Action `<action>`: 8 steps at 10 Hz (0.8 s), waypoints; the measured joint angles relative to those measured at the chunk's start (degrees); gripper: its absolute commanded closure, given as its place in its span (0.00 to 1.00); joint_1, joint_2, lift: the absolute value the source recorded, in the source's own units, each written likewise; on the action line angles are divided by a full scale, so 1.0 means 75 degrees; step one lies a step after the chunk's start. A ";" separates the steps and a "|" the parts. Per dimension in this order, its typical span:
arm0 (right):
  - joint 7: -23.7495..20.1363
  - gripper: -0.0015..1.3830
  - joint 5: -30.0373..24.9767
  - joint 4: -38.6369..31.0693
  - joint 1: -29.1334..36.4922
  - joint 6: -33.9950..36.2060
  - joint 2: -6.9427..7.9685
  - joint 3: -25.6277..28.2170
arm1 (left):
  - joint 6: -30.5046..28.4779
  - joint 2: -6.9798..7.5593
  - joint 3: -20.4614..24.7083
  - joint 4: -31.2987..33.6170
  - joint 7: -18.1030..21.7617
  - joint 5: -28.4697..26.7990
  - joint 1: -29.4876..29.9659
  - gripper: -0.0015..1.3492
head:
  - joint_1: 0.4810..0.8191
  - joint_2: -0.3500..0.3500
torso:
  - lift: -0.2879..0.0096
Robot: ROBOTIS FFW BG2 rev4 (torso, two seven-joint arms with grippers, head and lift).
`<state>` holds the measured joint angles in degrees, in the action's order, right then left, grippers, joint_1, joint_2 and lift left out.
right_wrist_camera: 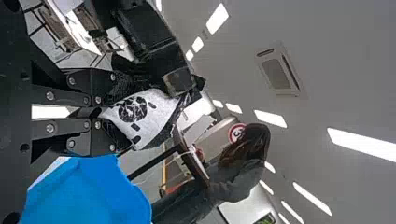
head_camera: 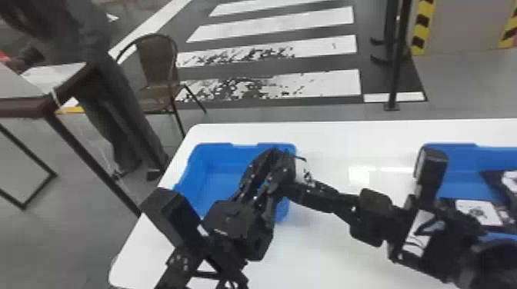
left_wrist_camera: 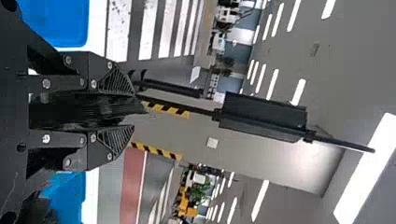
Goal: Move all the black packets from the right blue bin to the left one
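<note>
In the head view, my left gripper [head_camera: 281, 167] is over the right side of the left blue bin [head_camera: 219, 169], meeting my right gripper [head_camera: 304, 188] beside a black packet with a white label [head_camera: 301, 171]. The left wrist view has a black packet [left_wrist_camera: 79, 112] edge-on between the fingers of my left gripper [left_wrist_camera: 122, 110], which is closing on it. In the right wrist view, my right gripper [right_wrist_camera: 99, 112] is shut on one end of the labelled packet [right_wrist_camera: 149, 116]. More black packets [head_camera: 477, 211] lie in the right blue bin [head_camera: 457, 161], partly behind the right arm.
Both bins stand on a white table [head_camera: 327, 134]. The right arm stretches across the space between them, and the left arm covers the left bin's near side. Past the table's left edge are a chair [head_camera: 155, 65] and another table [head_camera: 23, 105].
</note>
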<state>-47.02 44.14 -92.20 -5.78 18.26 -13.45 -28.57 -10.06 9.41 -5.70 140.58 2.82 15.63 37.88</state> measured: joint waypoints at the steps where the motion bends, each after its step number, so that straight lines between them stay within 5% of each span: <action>1: 0.0005 0.81 -0.0001 0.0001 0.0000 0.0002 -0.0001 0.0000 | 0.0069 0.0010 -0.0004 0.0089 -0.0024 -0.0141 0.0079 0.90 | 0.63 0.97 | 0.50; 8: 0.0259 0.84 0.0209 0.0042 -0.0248 -0.0037 0.0000 0.0010 | 0.0725 0.0060 -0.0096 0.0228 -0.0343 -0.0400 0.0241 0.91 | 0.63 0.97 | 0.50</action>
<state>-45.08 45.71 -91.88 -7.64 17.98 -13.45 -28.50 -4.62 9.87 -6.42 142.29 0.25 12.63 39.69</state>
